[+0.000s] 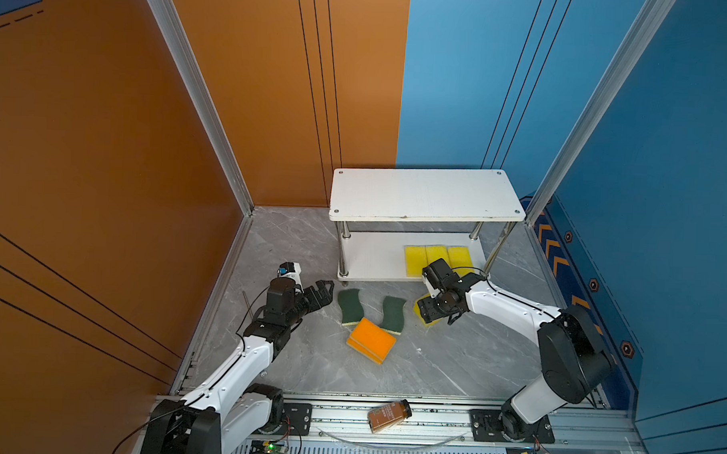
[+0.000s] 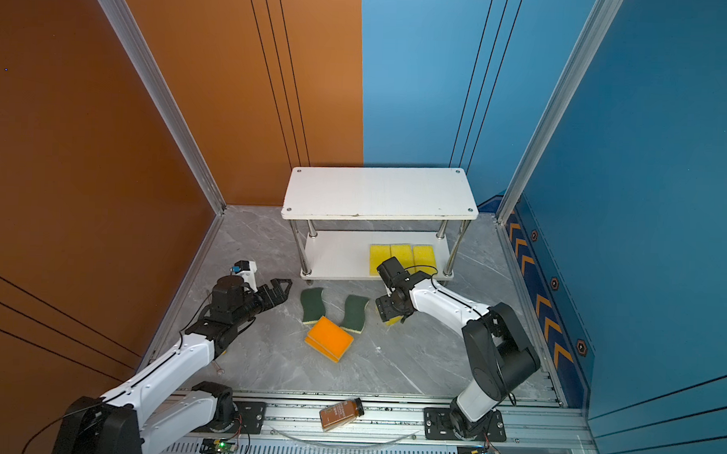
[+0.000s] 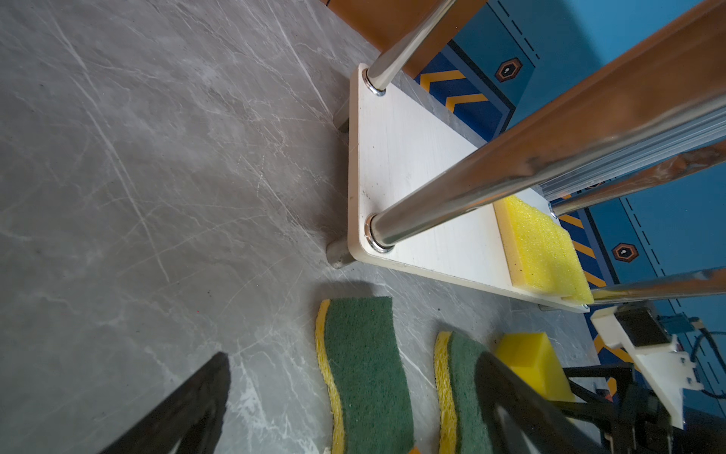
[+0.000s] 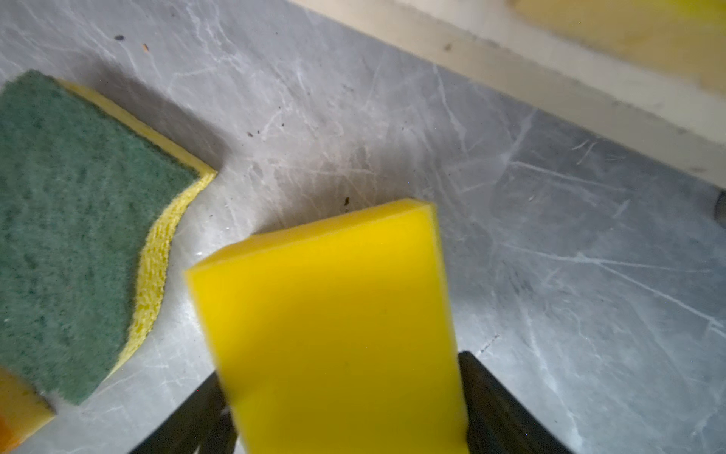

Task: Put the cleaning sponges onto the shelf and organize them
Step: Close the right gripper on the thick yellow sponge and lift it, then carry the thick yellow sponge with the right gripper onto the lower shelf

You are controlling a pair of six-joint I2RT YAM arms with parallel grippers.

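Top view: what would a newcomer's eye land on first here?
The bright orange sponges stacked in the middle, with two green wavy sponges just behind them. Then the white shelf, three yellow sponges lined up on its lower board, and the right gripper straddling another yellow sponge in front.

Orange wall panels (image 1: 86, 143) on left, blue panels (image 1: 667, 164) on right. Aluminium corner posts (image 1: 196, 93). Grey marbled floor (image 1: 452, 364), scratched, evenly lit.
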